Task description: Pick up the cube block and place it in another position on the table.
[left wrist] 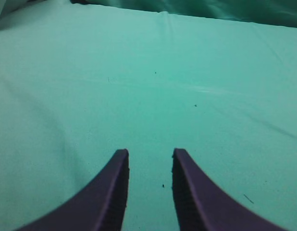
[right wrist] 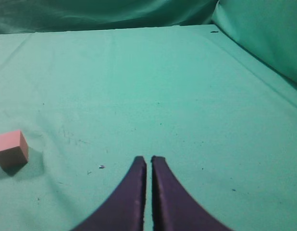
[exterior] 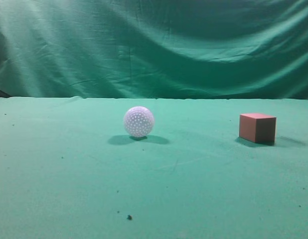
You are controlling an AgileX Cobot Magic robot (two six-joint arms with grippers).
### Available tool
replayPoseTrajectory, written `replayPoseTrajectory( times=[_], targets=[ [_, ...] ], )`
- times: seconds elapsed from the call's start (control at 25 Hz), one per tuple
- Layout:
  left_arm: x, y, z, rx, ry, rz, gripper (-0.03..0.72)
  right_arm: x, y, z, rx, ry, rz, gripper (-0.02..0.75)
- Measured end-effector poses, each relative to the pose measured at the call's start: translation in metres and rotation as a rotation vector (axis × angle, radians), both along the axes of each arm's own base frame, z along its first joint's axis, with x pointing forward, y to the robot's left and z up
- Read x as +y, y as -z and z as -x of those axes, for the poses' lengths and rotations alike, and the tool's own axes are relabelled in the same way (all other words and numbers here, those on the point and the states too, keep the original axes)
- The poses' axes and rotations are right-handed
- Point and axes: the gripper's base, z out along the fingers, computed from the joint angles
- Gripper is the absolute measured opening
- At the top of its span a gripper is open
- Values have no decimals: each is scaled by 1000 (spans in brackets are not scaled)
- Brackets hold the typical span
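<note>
- A dark speck (exterior: 129,217) lies on the desk (exterior: 69,189) close to its near edge, nearest the exterior camera.
- The cube block (exterior: 257,128) rests flat on the desk toward the right edge, nothing gripping it.
- A white dimpled ball (exterior: 139,121) sits near the middle, well apart from the cube block.
- The left gripper (left wrist: 150,166) hangs over bare cloth, its fingers (left wrist: 115,192) apart.
- The right gripper (right wrist: 148,166) has its fingers (right wrist: 131,192) nearly together, holding nothing; the cube block (right wrist: 11,148) lies well off to the left in its wrist view.
- A wrinkled green curtain (exterior: 154,45) rises behind the far edge.

matt cube block (exterior: 257,128), dimpled ball (exterior: 139,121), cloth-covered table (exterior: 69,169)
</note>
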Motion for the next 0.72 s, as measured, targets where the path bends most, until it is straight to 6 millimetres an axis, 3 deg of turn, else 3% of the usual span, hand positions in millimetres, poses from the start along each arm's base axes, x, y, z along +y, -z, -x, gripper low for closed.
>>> replayPoseTrajectory(
  times=[0.12, 0.28, 0.44, 0.56, 0.72],
  targets=[
    [0, 0, 0, 0, 0, 0, 262, 0, -5, -2, -63, 8, -22, 0],
    [0, 0, 0, 0, 0, 0, 262, -4, -32, -4, -362, 73, -251, 0],
    [0, 0, 0, 0, 0, 0, 262, -12, -55, 0, -630, 137, -309, 0],
    [0, 0, 0, 0, 0, 0, 262, -11, -63, 1, -613, 122, -317, 0],
    [0, 0, 0, 0, 0, 0, 262, -2, -94, 6, -497, 46, -329, 0]
  ],
)
